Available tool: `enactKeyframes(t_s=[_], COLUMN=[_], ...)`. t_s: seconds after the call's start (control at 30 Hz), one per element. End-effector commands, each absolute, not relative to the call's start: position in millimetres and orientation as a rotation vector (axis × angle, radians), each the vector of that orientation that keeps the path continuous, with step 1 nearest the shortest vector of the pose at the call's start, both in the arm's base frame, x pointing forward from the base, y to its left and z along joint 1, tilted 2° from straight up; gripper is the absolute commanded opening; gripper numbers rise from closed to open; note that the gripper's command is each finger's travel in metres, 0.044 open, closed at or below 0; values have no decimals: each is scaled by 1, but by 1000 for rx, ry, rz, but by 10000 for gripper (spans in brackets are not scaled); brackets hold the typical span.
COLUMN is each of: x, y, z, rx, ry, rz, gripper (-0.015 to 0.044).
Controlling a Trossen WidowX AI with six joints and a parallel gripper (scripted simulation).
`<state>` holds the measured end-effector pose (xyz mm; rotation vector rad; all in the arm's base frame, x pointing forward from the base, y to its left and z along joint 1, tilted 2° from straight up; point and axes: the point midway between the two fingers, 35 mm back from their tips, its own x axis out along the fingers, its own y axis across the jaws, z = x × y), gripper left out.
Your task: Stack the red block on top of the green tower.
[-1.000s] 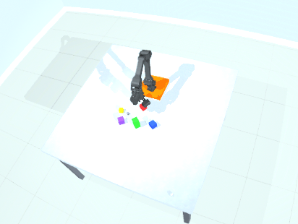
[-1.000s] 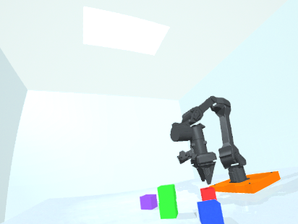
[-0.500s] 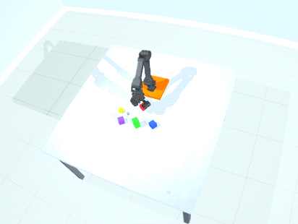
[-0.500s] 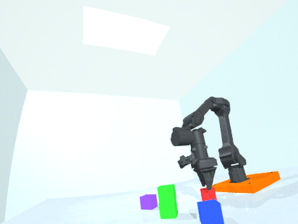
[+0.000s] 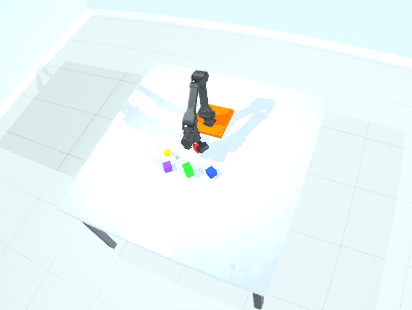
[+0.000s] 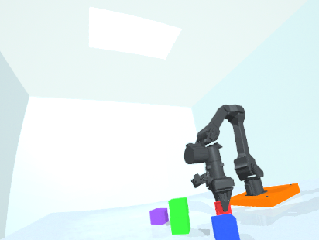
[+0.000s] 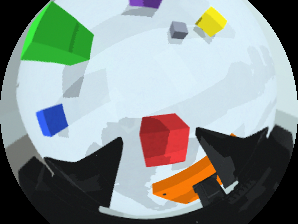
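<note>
Now at the pick-up step, with stacking not yet begun. See the jaws (image 5: 195, 146) (image 6: 221, 206) spread wide apart with nothing clamped, low over the red block (image 5: 196, 148) (image 6: 218, 209) (image 7: 164, 141). Find that block on the desk (image 5: 240, 215) (image 6: 104, 224) (image 7: 120, 90), well apart from the green tower (image 5: 188, 170) (image 6: 179, 216) (image 7: 60, 37).

Next, probably finish lowering around the block, keep it centred, then close. Lift well above the tower's top before crossing, so as not to clip it.

From the wrist, see most of the red block, in the space between the fingertips. From the exterior, see it partly hidden by a finger and the blue block (image 5: 211, 172) (image 6: 226, 228) (image 7: 52, 120), but read there the tower's upright height, hard to judge from the top. Look to top and wrist for the yellow block (image 5: 167, 152) (image 7: 211, 21), not visible from the exterior.
</note>
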<state>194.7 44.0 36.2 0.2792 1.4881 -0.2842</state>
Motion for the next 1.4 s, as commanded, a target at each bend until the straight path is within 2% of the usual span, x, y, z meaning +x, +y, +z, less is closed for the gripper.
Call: enactKeyframes(t_s=[0.0, 0.67, 1.0, 1.2, 1.37], x=[193, 193, 193, 193, 193], y=[43, 42, 42, 42, 43], z=[27, 24, 24, 24, 36], rx=[268, 268, 268, 268, 268], ry=[1498, 1498, 1498, 1498, 1498], rz=[-286, -286, -286, -286, -286], gripper=[440, 440, 177, 138, 6])
